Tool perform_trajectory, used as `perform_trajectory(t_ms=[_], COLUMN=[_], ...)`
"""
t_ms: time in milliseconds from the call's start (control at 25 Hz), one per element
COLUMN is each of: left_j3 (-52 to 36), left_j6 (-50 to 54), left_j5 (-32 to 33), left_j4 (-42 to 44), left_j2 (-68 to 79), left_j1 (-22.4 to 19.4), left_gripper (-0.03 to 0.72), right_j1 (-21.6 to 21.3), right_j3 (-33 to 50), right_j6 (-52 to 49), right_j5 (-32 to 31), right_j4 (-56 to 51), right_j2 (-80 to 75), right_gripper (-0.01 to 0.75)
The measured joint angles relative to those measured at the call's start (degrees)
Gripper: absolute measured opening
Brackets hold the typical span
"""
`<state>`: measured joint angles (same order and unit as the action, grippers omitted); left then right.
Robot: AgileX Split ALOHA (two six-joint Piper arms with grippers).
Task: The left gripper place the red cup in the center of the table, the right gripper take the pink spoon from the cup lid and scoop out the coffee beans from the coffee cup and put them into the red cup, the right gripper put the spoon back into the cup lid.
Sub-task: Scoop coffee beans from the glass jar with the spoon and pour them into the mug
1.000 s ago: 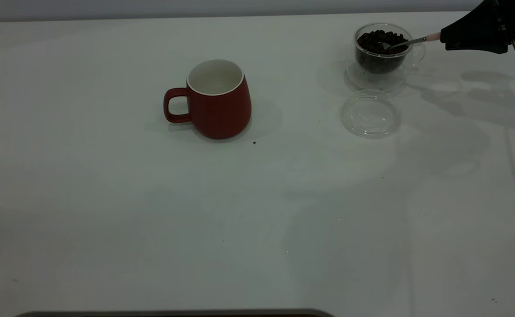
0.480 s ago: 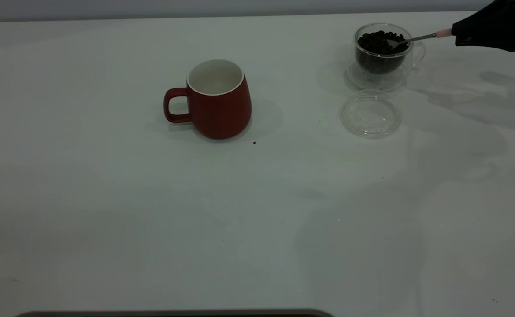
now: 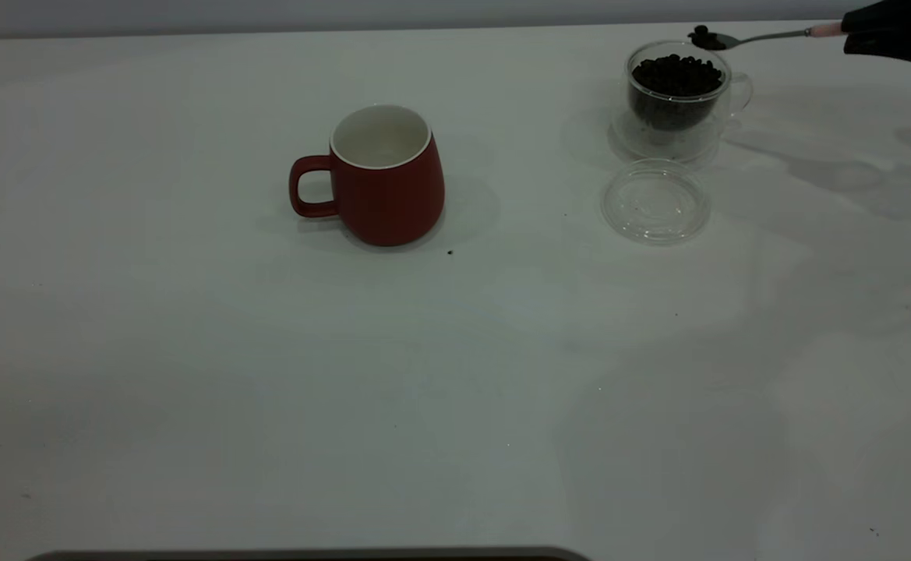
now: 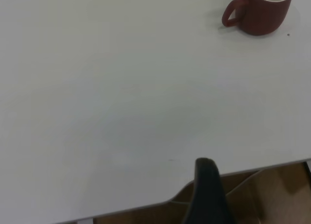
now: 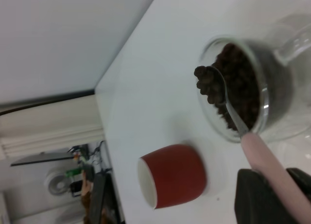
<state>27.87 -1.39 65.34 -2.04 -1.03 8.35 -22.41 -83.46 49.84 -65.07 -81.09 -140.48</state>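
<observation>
Pink spoon (image 3: 767,36) loaded with beans, clamped in right end effector (image 3: 852,33) above coffee cup (image 3: 677,97) near desk's far right corner. Keep bowl level, travel slowly to red cup (image 3: 385,175), tip over its mouth. Left end effector (image 4: 206,195) parked off desk edge, grip state can't tell.

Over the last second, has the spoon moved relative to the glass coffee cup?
Yes. The pink spoon, held by the right gripper, has risen out of the glass coffee cup; its bowl, loaded with coffee beans, is now above the rim.

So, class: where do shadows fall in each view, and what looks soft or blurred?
Exterior view: broad arm shadows darken the table at right. Right wrist view: the pink spoon handle blurs near the lens. Left wrist view: even light, faint shadow beside the red cup.
</observation>
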Motion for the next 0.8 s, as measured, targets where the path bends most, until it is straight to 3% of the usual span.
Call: perform_trajectory(t_ms=[800], left_j3=[0.0], left_j6=[0.0], left_j5=[0.0], left_j4=[0.0], left_j2=[0.0], left_j1=[0.0], left_gripper=[0.587], right_j1=[0.11], right_j3=[-0.08], right_j6=[3.02], right_j5=[-0.73], right_j4=[-4.0], right_j2=[-3.56], right_gripper=[0.101])
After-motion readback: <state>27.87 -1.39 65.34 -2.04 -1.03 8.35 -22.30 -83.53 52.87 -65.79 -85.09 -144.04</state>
